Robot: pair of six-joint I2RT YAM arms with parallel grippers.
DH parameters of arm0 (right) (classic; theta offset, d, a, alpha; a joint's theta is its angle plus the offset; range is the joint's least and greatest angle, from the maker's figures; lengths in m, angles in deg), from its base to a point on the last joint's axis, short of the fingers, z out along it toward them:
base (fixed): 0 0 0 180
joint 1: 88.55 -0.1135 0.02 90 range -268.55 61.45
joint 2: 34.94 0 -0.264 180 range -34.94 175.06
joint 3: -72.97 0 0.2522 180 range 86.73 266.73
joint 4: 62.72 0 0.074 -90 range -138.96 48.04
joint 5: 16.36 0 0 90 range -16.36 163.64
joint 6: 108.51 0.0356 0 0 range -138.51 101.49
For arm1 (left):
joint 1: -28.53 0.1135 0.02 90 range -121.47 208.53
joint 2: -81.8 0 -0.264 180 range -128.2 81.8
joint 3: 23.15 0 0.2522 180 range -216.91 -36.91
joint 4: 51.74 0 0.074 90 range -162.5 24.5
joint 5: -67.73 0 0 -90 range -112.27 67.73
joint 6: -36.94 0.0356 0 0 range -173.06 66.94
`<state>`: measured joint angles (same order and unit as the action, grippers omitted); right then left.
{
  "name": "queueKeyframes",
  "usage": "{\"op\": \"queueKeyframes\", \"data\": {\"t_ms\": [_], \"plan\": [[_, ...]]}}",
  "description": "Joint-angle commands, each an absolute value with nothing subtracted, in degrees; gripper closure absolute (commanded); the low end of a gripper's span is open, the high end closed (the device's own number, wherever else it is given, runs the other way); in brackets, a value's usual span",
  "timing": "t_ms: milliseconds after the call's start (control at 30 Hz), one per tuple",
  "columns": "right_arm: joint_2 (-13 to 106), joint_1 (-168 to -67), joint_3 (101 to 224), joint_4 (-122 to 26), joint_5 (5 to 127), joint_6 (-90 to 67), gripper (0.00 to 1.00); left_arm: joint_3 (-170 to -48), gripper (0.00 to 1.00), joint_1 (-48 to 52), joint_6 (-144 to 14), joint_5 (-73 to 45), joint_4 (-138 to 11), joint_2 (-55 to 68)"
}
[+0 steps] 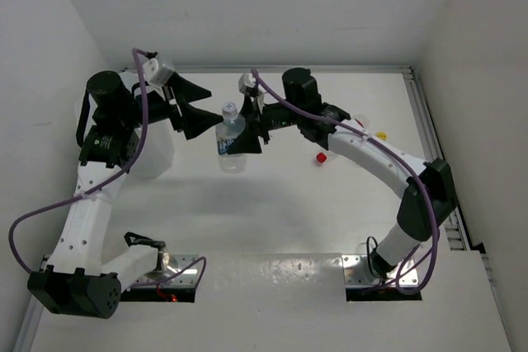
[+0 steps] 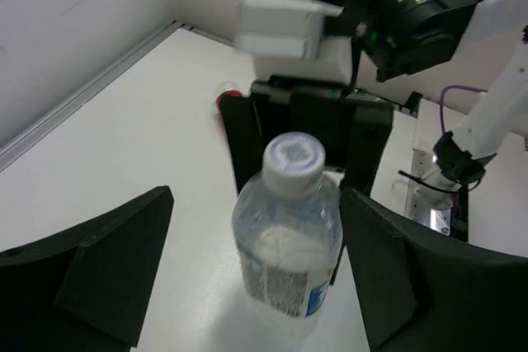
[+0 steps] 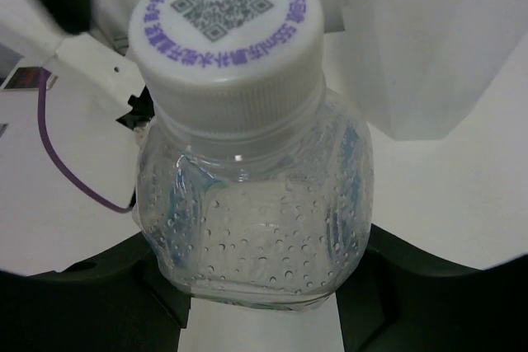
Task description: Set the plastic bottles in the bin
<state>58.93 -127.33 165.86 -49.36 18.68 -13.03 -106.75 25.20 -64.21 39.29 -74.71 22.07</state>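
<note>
Top external: handover step appearing underway. Right gripper [image 1: 248, 135] clamping blue-label bottle [image 1: 232, 144] mid-table, near bin [image 1: 157, 154]. Left gripper [image 1: 217, 105] standing apart, fingers flanking bottle, not touching. Next: left closing, right releasing, then carrying over bin.

Centre of your view: the blue-labelled bottle [image 1: 232, 142], white cap up, clamped between the fingers of the right gripper [image 1: 249, 128], which reaches in from 3 o'clock. At its 9 o'clock the left gripper [image 1: 206, 105] gapes, with the bin [image 1: 155, 154] farther out.
</note>
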Motion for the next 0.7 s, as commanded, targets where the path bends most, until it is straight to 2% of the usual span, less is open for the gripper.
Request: {"op": "queueKeyframes", "data": {"t_ms": [0, 233, 333, 400, 433, 500, 533, 567, 667], "plan": [[60.2, -128.9, 170.1, -44.7, 19.3, -15.2, 0.85, -106.0, 0.11, 23.1, -67.5, 39.4, -69.3, 23.2], [61.8, -131.2, 174.9, -42.8, 20.4, -15.5, 0.85, -103.3, 0.12, 20.4, -71.1, 39.4, -66.6, 22.6], [61.9, -131.7, 175.6, -42.7, 20.7, -15.5, 0.85, -101.9, 0.16, 19.9, -71.1, 39.4, -66.6, 22.6], [61.7, -132.2, 175.8, -42.2, 20.8, -15.5, 0.83, -101.9, 0.25, 19.9, -71.1, 39.4, -66.6, 22.6], [61.2, -132.4, 175.8, -41.8, 21.1, -15.6, 0.79, -101.9, 0.41, 19.9, -71.1, 39.4, -66.6, 22.6], [60.9, -132.8, 175.7, -41.4, 21.7, -15.8, 0.5, -101.9, 0.61, 19.9, -71.6, 40.0, -65.3, 23.2], [60.4, -132.7, 175.5, -41.0, 22.0, -15.5, 0.37, -102.4, 0.83, 19.9, -71.6, 40.0, -65.3, 23.2], [60.2, -132.6, 175.4, -40.7, 23.2, -15.1, 0.19, -103.5, 0.9, 20.7, -73.2, 39.4, -65.3, 23.2], [58.2, -129.8, 173.8, -41.0, 26.5, -11.8, 0.09, -109.9, 0.95, 25.2, -72.9, 35.5, -69.2, 23.2]]}}
